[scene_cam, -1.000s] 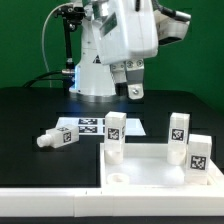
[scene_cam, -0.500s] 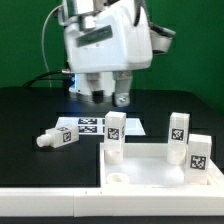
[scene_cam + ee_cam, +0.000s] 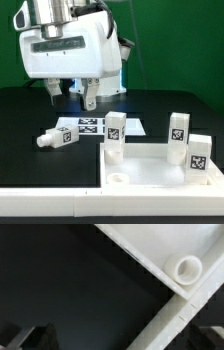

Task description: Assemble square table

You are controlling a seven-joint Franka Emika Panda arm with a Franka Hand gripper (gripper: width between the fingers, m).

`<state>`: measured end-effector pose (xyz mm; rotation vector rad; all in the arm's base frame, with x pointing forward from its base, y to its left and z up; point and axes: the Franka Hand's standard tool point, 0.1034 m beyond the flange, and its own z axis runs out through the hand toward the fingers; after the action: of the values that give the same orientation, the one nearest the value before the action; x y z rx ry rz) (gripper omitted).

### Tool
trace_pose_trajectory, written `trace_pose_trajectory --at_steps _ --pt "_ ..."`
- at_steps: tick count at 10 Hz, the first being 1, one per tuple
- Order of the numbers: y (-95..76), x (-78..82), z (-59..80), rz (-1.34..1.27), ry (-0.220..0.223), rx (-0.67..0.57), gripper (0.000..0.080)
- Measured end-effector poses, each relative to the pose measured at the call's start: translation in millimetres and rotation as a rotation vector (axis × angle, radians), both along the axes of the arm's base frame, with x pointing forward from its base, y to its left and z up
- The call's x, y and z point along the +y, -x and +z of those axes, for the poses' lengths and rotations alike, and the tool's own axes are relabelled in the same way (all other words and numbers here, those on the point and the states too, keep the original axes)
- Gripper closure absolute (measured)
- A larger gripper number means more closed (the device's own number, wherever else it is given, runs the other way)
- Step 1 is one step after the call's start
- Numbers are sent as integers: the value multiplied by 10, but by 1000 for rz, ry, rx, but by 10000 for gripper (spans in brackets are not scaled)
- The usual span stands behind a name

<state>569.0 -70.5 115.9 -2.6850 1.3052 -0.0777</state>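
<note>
loose leg [image 3: 56, 139] on its side

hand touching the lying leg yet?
Apart. The exterior view shows the hand, open and empty, hanging in the air above the black table; the lying leg rests on the table below it, with a gap between them.

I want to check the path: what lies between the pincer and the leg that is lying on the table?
In the exterior view, only black table and the white tag sheet separate the open pincer from the lying leg; nothing stands there.
</note>
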Motion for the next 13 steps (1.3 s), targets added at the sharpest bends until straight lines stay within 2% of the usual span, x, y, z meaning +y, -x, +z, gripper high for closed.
trace_pose_trajectory --at_steps 1,3,5,7,9,10,11,12,13 --pt "21 -19 -13 3 -3 2 150" --pt "333 -242 -185 1 -31 60 150" --pt "644 -333 -385 -30 -22 101 150" --pt "608 -321 -365 -27 -22 95 150" --pt "649 -336 -385 -23 -28 102 150" --pt "768 -387 -429 -15 -53 131 150" --pt "988 -438 -524 7 -102 179 150" --pt "1194 -479 -674 -25 -84 201 150" --pt "1337 -400 -793 -24 -43 200 150"
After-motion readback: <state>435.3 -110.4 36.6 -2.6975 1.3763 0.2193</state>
